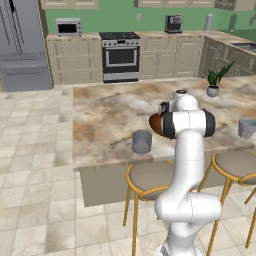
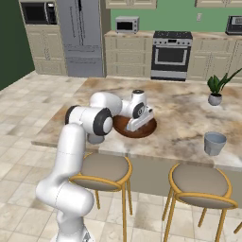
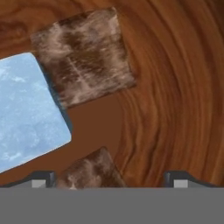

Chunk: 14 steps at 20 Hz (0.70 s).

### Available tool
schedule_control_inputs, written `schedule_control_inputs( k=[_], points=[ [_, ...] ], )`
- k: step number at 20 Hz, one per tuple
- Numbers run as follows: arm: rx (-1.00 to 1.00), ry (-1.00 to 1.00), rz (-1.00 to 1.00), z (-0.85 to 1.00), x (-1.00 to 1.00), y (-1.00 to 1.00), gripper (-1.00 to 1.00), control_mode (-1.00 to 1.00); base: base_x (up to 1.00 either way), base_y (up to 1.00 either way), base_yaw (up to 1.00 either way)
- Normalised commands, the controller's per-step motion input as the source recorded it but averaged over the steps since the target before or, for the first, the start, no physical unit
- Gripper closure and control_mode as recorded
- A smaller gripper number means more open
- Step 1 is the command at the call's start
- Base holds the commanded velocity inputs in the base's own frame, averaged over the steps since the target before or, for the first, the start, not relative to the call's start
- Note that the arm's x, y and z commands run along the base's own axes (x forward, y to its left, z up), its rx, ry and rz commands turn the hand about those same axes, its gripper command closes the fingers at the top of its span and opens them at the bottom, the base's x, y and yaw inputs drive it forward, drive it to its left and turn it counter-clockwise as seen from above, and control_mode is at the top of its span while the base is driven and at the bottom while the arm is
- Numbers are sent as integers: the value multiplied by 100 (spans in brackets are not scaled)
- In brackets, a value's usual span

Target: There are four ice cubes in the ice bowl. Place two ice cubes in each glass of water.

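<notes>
My gripper (image 3: 112, 179) is open, pointing down into the ice bowl (image 3: 175, 87), close above its glossy reddish-brown floor. A pale blue ice cube (image 3: 28, 111) lies at the left. A clearer ice cube with a marbled look (image 3: 85, 57) lies above it. Another marbled ice cube (image 3: 89, 170) sits between my fingertips, nearer the left one, untouched. In the right base view the hand (image 2: 139, 113) dips into the ice bowl (image 2: 147, 131). One glass of water (image 1: 142, 142) stands left of the bowl (image 1: 155, 125), the other glass of water (image 1: 246, 128) far to the right.
The bowl and glasses stand on a marble island counter (image 1: 110, 115). A small potted plant (image 1: 215, 82) is at its back right. Two wooden stools (image 2: 101, 170) (image 2: 201, 186) stand under the near edge. Stove and cabinets line the far wall.
</notes>
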Motion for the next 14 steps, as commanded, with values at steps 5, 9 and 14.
schedule_control_inputs(
  k=[5,9,14],
  points=[
    [-1,-11,0,-52,0,26,-100,-100,0,0,0],
    [0,-6,2,-75,6,21,-100,-100,0,0,0],
    [3,-11,10,-80,29,47,-100,-100,0,0,0]
  ],
)
